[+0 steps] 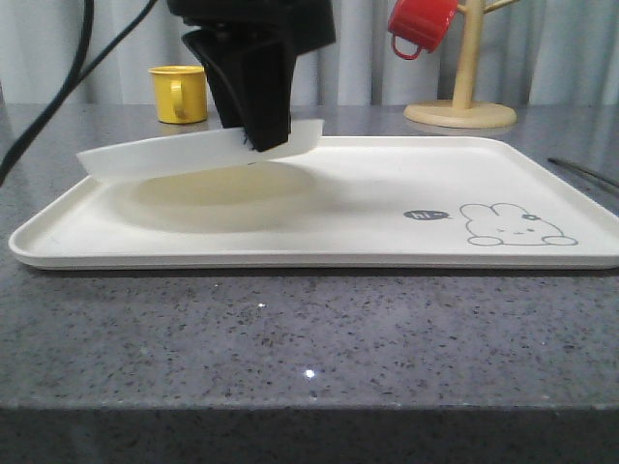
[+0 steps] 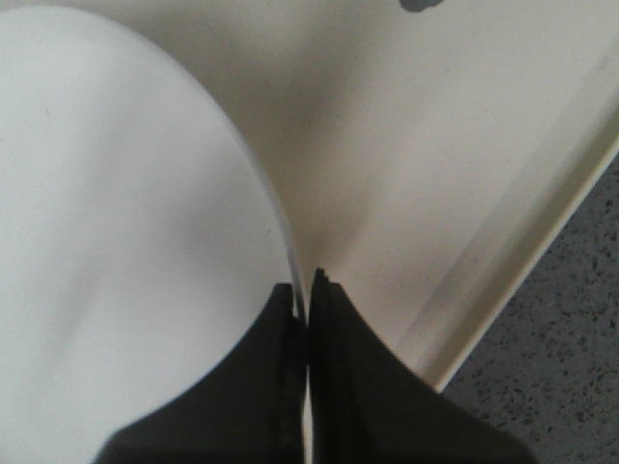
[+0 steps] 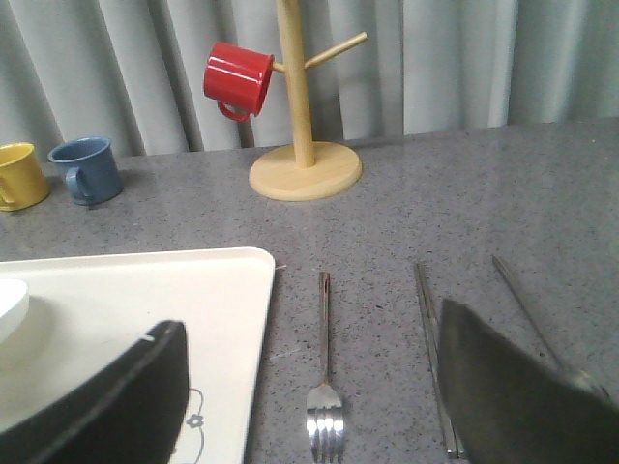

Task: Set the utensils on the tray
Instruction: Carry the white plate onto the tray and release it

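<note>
My left gripper (image 1: 257, 137) is shut on the rim of the round white plate (image 1: 155, 157) and holds it tilted just above the left half of the cream tray (image 1: 387, 208). In the left wrist view the black fingers (image 2: 280, 387) pinch the plate (image 2: 116, 222) edge over the tray (image 2: 435, 164). To the right of the tray (image 3: 145, 290), on the grey table, lie the fork (image 3: 325, 387), the chopsticks (image 3: 430, 348) and a spoon handle (image 3: 517, 295). My right gripper (image 3: 308, 333) hangs open above the fork, holding nothing. Its finger hides the spoon's bowl.
A yellow mug (image 1: 179, 94) and a blue mug (image 3: 89, 169) stand behind the tray. A red mug (image 1: 421, 24) hangs on the wooden mug tree (image 1: 462, 106) at the back right. The chopsticks (image 1: 585, 172) lie off the tray's right edge.
</note>
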{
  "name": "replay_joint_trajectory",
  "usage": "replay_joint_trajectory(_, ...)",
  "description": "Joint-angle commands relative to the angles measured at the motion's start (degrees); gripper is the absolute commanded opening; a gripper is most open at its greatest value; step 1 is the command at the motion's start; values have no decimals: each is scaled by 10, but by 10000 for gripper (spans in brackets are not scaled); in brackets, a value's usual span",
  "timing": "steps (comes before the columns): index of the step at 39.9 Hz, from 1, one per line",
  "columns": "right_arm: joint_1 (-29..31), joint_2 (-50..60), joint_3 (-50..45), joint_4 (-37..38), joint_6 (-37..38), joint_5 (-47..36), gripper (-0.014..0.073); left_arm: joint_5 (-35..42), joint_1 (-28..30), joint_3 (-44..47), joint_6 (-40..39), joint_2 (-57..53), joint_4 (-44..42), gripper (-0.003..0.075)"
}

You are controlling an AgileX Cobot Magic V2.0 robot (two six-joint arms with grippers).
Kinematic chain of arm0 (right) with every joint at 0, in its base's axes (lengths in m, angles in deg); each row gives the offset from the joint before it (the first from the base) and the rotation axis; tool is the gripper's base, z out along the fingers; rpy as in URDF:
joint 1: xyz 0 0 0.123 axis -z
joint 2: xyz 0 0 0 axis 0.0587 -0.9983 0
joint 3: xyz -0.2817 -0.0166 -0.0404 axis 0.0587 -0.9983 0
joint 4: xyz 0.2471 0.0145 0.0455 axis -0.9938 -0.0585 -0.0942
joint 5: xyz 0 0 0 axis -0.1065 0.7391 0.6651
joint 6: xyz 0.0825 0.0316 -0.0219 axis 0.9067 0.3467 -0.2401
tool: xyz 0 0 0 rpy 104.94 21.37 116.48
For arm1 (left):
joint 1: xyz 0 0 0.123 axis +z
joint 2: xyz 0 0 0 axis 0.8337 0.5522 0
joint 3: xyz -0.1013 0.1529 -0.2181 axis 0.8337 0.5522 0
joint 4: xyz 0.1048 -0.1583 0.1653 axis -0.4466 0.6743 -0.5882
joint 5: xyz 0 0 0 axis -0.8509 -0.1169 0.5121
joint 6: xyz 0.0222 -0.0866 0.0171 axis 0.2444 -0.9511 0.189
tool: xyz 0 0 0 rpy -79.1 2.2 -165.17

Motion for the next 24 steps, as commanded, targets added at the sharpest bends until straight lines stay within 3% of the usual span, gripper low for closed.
replay_joint_trajectory(1, 3, -9, 21, -2, -2, -45, 561, 19, -3, -20, -7, -16, 18, -18)
replay_joint_trajectory(12, 3, -9, 21, -2, -2, -45, 561, 17, -2, -20, -7, 14, 60, -3)
replay_joint_trajectory(16, 3, -9, 21, -2, -2, -45, 561, 17, -2, -20, -7, 15, 69, 88)
replay_joint_trajectory(21, 3, -9, 21, -2, -2, -45, 561, 2, -1, -21, -7, 15, 70, 281)
replay_joint_trajectory(24, 3, -9, 21, -2, -2, -45, 561, -21, -1, -29, -7, 15, 70, 348)
